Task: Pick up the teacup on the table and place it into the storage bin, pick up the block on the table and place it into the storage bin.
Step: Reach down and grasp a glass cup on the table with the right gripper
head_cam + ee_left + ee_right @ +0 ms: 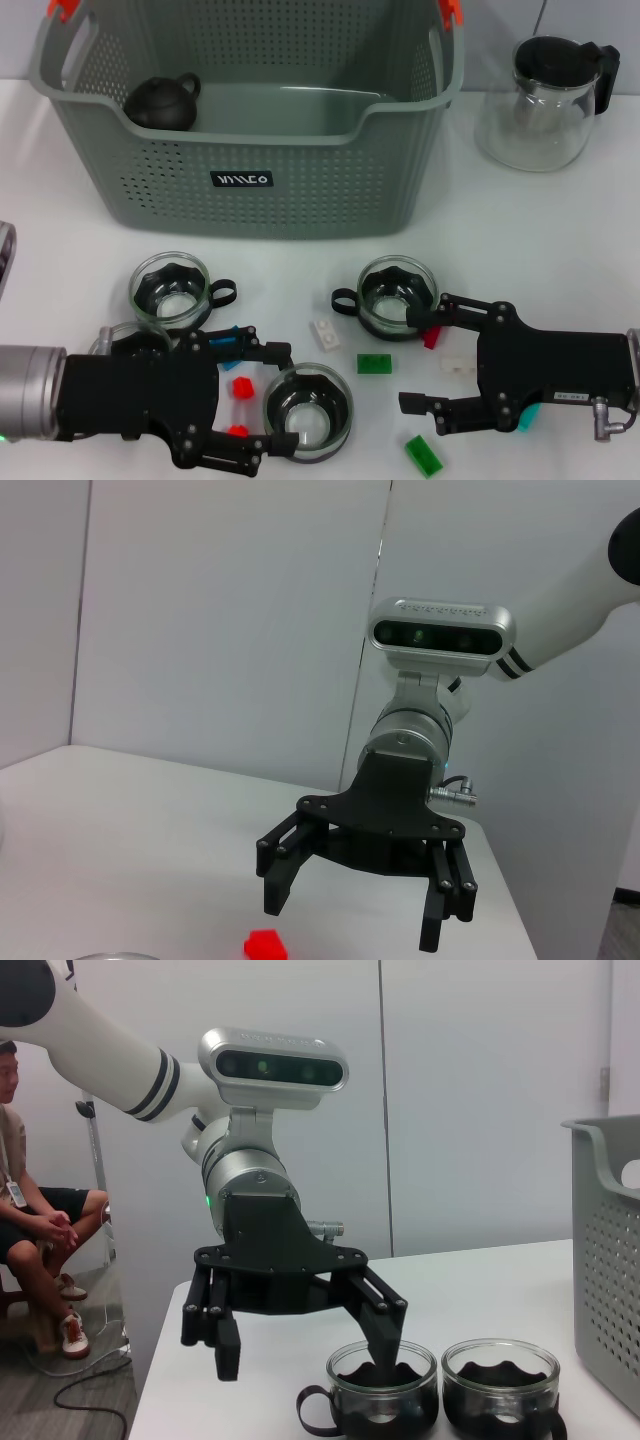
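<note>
Nearest the head camera, the left end effector (268,418) is seen low over the white tabletop (560,230), its fingers spread above small red blocks, with a glass teacup (308,411) just beyond the fingertips. The right end effector (425,362) is likewise spread, one finger hovering above another glass teacup (396,296), with a red block (375,364) between its fingers and a green block (423,456) near its lower finger. A third teacup (171,290) stands apart, ahead of the left arm. The storage bin (250,180) stands at the far side, already holding a dark teapot (162,102); a glass pitcher (545,105) stands to its right. Judged from this, a rim pinch on smooth glass could slip or tip the cup, and a closing finger could shove the loose blocks aside; the bin's high wall could also be clipped if a cup were carried too low.
</note>
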Action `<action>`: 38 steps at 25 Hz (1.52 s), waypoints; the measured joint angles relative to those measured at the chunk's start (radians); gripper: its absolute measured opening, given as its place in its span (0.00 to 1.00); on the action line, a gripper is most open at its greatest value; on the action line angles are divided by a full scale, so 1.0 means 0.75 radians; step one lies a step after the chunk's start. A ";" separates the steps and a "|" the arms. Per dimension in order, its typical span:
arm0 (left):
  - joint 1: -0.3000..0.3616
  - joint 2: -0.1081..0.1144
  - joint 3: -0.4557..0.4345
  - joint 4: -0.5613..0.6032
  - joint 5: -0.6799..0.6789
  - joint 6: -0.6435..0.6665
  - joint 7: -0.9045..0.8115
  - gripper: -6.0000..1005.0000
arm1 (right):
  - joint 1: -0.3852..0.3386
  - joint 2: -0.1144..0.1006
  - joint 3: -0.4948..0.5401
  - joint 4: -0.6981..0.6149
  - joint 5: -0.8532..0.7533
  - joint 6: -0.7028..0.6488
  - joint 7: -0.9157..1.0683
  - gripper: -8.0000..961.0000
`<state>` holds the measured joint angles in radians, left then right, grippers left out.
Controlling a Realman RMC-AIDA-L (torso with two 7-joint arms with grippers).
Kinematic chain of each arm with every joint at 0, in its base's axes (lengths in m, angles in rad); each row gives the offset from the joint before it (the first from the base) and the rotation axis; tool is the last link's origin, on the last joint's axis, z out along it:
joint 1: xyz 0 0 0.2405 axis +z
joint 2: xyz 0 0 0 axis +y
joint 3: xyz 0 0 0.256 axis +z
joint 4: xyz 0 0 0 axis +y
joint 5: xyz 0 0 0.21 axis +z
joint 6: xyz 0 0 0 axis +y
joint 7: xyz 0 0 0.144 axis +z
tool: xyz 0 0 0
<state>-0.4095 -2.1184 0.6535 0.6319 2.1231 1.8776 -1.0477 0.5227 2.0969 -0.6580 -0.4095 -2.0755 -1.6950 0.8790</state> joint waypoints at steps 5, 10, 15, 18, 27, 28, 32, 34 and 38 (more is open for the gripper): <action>0.000 0.000 0.000 0.000 0.000 0.000 0.000 0.87 | 0.001 0.000 0.000 0.000 0.000 0.000 0.000 0.96; 0.000 0.000 0.000 0.000 0.000 0.000 0.000 0.87 | 0.001 0.000 0.000 0.000 0.000 0.000 0.000 0.96; 0.000 0.001 0.000 0.000 -0.001 0.006 0.000 0.87 | 0.001 0.000 0.000 0.000 0.000 0.000 0.000 0.96; 0.000 0.004 0.000 0.000 -0.004 0.016 0.000 0.87 | 0.001 0.000 0.000 0.000 0.003 0.000 0.000 0.96; 0.058 0.036 -0.287 0.011 0.001 0.086 -0.009 0.87 | 0.029 -0.005 0.037 -0.070 0.002 -0.046 0.255 0.96; 0.071 0.039 -0.320 0.016 0.001 0.089 -0.010 0.87 | 0.042 -0.005 0.023 -0.118 -0.022 -0.043 0.355 0.96; 0.112 0.042 -0.387 0.032 0.002 0.085 -0.011 0.87 | 0.097 -0.006 -0.075 -0.300 -0.136 -0.070 0.656 0.96; 0.134 0.040 -0.412 0.039 0.003 0.080 -0.010 0.87 | 0.128 -0.005 -0.147 -0.390 -0.188 -0.103 0.779 0.96; 0.163 0.035 -0.445 0.047 0.004 0.077 -0.003 0.87 | 0.164 0.001 -0.274 -0.598 -0.220 -0.166 0.959 0.96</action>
<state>-0.2871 -2.0922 0.3198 0.6673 2.1262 1.9352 -1.0499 0.6458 2.0973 -0.8638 -0.8582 -2.2406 -1.8195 1.5982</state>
